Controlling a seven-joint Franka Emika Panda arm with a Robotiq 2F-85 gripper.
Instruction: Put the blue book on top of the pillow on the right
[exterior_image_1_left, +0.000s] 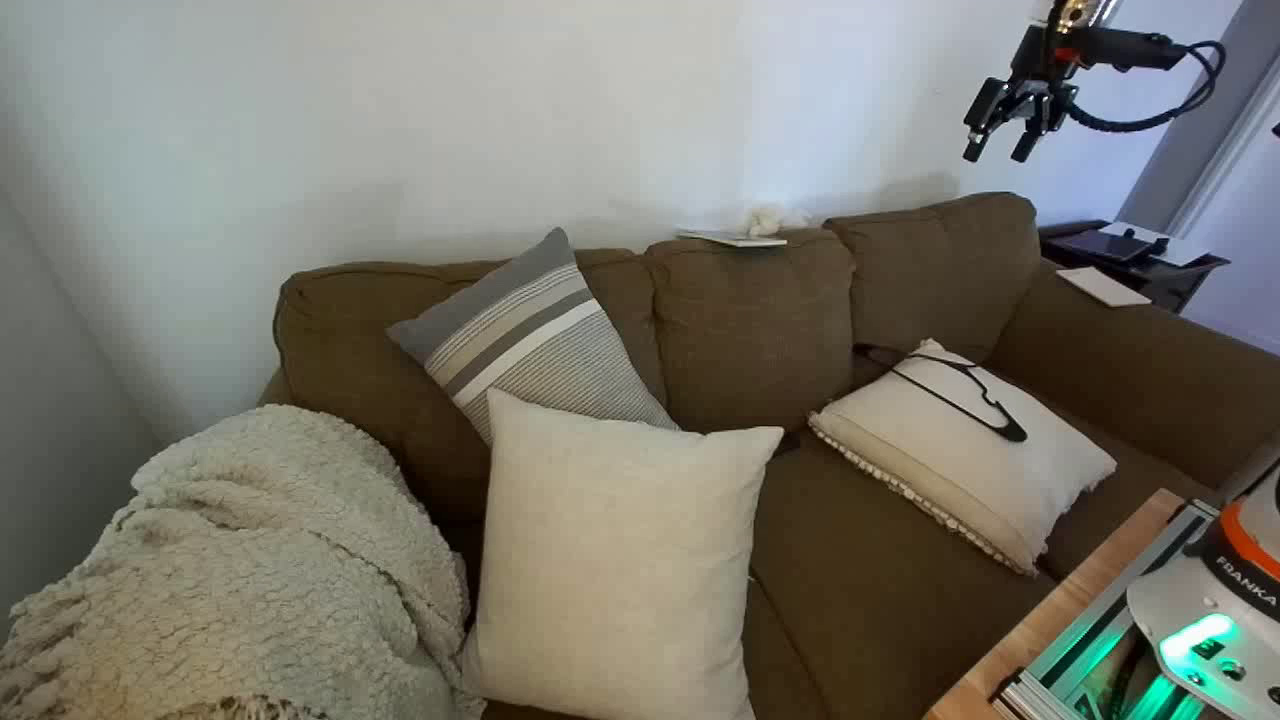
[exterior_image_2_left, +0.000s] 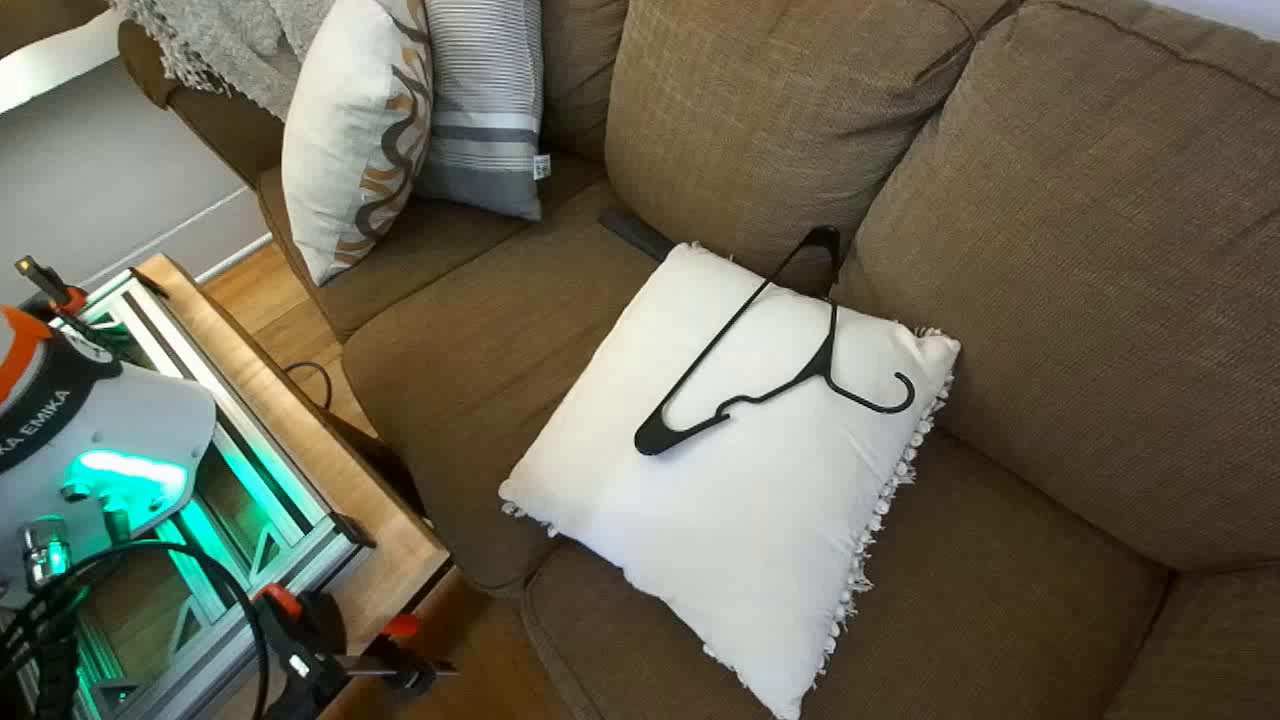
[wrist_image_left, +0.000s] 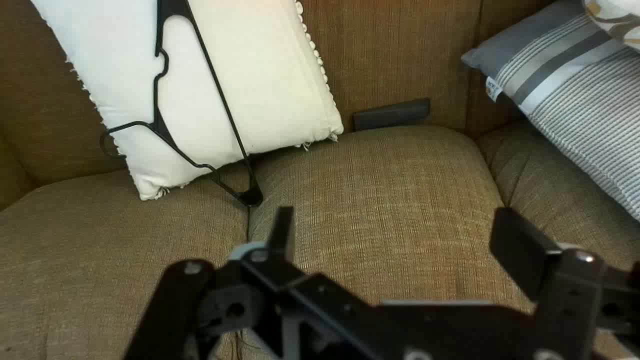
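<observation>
Robot's base: off-white, smooth and rounded, with an orange band above a black band. Lettering on the black band is pale: "FRANKA" legible at near right, "KA EMIKA" at left, each in an exterior view. Light strip glows green; to its left a silvery round plug, and nearer, a slim black cable. Pincer: black, jointed, two blocky fingers; round screw heads show pale in the wrist view. Right of the pincer: black tube-like housing, small red patch, thick black hose-like cable curving in a loop.
</observation>
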